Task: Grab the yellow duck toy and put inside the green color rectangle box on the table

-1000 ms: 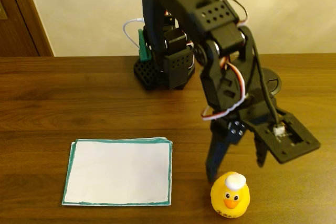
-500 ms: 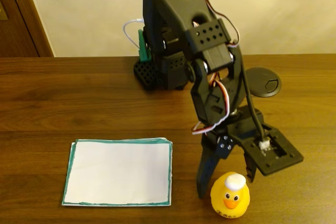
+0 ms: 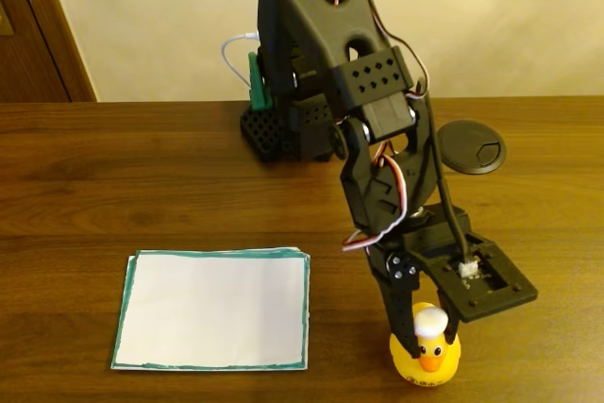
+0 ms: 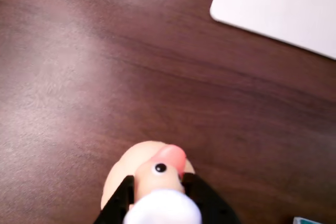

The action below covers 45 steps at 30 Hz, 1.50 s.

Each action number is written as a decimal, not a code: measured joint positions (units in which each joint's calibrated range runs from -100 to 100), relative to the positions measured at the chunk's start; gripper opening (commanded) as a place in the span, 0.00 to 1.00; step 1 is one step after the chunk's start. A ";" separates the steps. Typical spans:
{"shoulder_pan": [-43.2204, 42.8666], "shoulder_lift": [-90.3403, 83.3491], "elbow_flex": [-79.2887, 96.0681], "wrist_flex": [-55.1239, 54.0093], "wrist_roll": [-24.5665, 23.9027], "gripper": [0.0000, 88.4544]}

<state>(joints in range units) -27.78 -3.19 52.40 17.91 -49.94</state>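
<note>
The yellow duck toy (image 3: pixel 429 358), with its white cap and orange beak, stands on the dark wooden table (image 3: pixel 142 176) near the front edge, right of centre in the fixed view. My gripper (image 3: pixel 427 332) has come down over it, one black finger on each side of its head. In the wrist view the duck (image 4: pixel 157 169) sits at the bottom with my gripper (image 4: pixel 163 205) pressed against both sides of its head. The green color rectangle box (image 3: pixel 212 309), white paper with a green border, lies flat to the duck's left; one corner of it (image 4: pixel 278 3) shows in the wrist view.
A round black cable grommet (image 3: pixel 470 146) sits in the tabletop behind the arm on the right. The arm's base (image 3: pixel 283 129) stands at the back centre against the wall. Bare wood lies between the paper and the duck.
My gripper came down and toward the camera onto the duck, and its fingers narrowed around the head. The duck shifted slightly to the right.
</note>
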 measured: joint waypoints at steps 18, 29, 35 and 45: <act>31.08 -44.28 -3.17 54.86 13.14 0.00; 34.98 -37.08 9.30 35.04 15.43 0.01; 34.98 -35.51 9.30 33.38 15.43 0.38; 36.52 -47.62 9.10 44.12 15.29 0.44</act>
<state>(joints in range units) 8.74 -50.81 61.50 62.03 -34.65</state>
